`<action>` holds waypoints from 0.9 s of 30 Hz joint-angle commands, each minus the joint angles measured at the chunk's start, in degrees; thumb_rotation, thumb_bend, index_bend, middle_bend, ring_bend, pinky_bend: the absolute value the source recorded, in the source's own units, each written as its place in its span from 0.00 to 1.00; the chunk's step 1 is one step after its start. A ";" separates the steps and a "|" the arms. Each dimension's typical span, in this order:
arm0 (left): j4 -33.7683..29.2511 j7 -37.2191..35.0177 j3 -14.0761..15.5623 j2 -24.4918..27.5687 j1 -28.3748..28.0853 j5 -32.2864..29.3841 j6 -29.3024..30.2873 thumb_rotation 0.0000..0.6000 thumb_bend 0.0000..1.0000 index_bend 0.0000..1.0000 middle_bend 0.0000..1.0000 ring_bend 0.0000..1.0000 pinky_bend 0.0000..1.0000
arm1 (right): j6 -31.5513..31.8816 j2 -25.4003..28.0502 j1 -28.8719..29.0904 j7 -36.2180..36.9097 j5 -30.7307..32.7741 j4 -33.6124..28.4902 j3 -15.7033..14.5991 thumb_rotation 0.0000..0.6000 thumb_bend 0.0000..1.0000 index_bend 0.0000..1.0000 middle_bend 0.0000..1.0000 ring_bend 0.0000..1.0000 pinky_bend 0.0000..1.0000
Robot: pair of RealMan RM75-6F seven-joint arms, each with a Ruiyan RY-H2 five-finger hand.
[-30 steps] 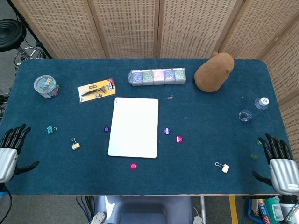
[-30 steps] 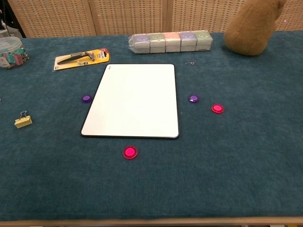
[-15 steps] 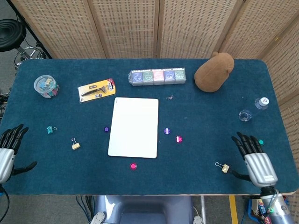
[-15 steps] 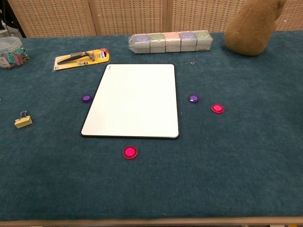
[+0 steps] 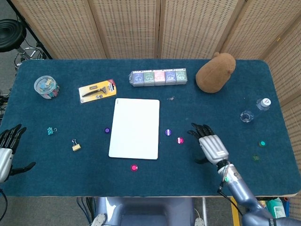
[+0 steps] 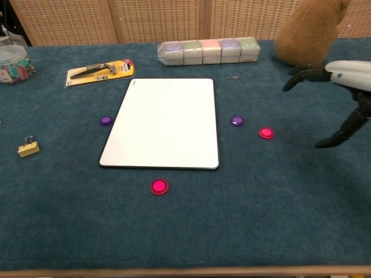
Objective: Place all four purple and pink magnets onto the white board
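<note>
The white board [image 5: 135,127] [image 6: 163,121] lies flat mid-table with nothing on it. Around it on the blue cloth lie two purple magnets, one left of it [image 5: 107,130] [image 6: 105,121] and one right of it [image 5: 168,132] [image 6: 236,120], a pink magnet [image 5: 179,140] [image 6: 266,132] further right, and another pink magnet [image 5: 134,167] [image 6: 159,186] in front of the board. My right hand [image 5: 209,145] [image 6: 339,75] hovers just right of the right-hand pink magnet, fingers spread, holding nothing. My left hand [image 5: 6,150] sits at the table's left edge, fingers apart and empty.
A row of small boxes [image 5: 159,77], a brown plush toy [image 5: 215,72], a yellow knife pack [image 5: 97,90] and a clip jar [image 5: 46,87] stand at the back. Binder clips [image 5: 76,145] [image 5: 51,131] lie left. A small bottle [image 5: 264,104] is far right.
My right hand has swept from the table's right front corner leftward to beside the right-hand pink magnet. The left hand has barely shifted. The magnets have not moved.
</note>
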 commanded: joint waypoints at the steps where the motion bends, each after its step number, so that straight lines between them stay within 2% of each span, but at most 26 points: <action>1: -0.14 -0.07 0.07 0.15 0.03 0.07 -0.11 1.00 0.00 0.00 0.00 0.00 0.00 | -2.11 -4.79 4.03 -3.40 4.85 3.47 1.73 1.00 0.00 0.26 0.00 0.00 0.00; 9: -0.27 -0.33 0.16 0.35 -0.13 -0.10 -0.89 1.00 0.00 0.00 0.00 0.00 0.00 | -2.30 -9.16 9.07 -9.26 13.76 5.97 2.84 1.00 0.03 0.33 0.00 0.00 0.00; 15: -0.37 -0.52 0.29 0.43 -0.30 -0.09 -1.53 1.00 0.00 0.00 0.00 0.00 0.00 | -2.08 -10.59 11.71 -12.54 20.48 8.15 2.50 1.00 0.10 0.35 0.00 0.00 0.00; 22: -0.44 -1.31 0.20 0.72 -0.37 -0.37 -1.89 1.00 0.00 0.00 0.00 0.00 0.00 | -1.96 -10.81 13.37 -13.12 24.84 9.87 1.85 1.00 0.20 0.40 0.00 0.00 0.00; 27: -0.47 -1.40 0.29 0.76 -0.54 -0.34 -2.35 1.00 0.00 0.00 0.00 0.00 0.00 | -1.94 -10.74 14.46 -13.19 26.59 10.15 1.54 1.00 0.22 0.43 0.00 0.00 0.00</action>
